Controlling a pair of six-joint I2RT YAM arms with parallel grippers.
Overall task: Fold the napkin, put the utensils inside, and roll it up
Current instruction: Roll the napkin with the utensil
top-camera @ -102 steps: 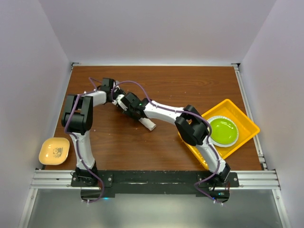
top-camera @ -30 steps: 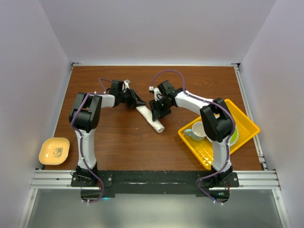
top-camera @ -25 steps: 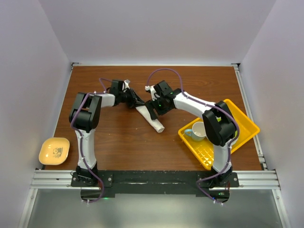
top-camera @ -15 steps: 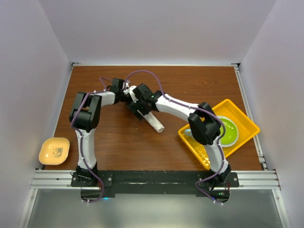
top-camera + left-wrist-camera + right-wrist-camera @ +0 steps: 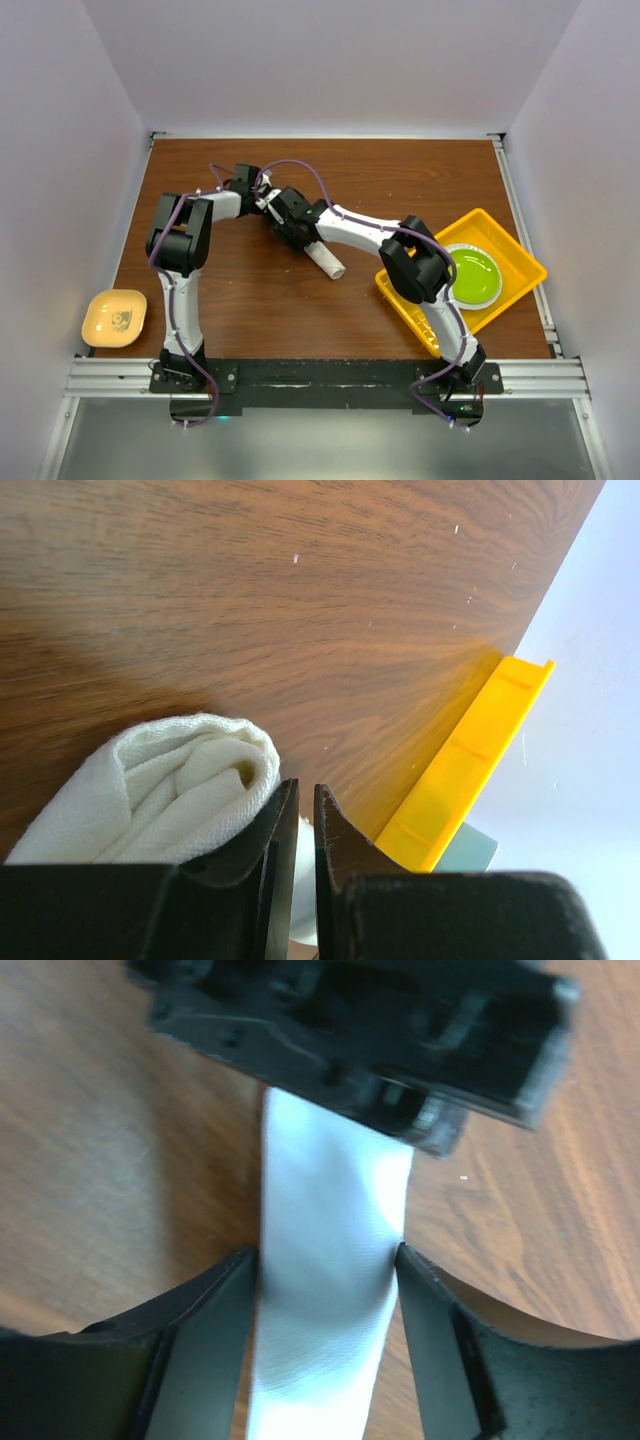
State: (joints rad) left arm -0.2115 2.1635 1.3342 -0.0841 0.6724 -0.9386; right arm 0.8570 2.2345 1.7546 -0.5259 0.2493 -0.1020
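The right arm has swung left across the brown table point(image 5: 430, 185), away from the yellow tray point(image 5: 523, 262). The right gripper point(image 5: 328, 1272) now straddles the far end of the napkin point(image 5: 325, 258), hard by the left gripper point(image 5: 298, 802). We judge the rolling all but done, with only a last tightening left. The right fingers hold the roll from both sides. The left fingers are nearly together, with nothing visible between them, just beside the roll's end. The napkin lies near the centre as a tight white tube, set diagonally, its end showing coiled layers. We see no knife.
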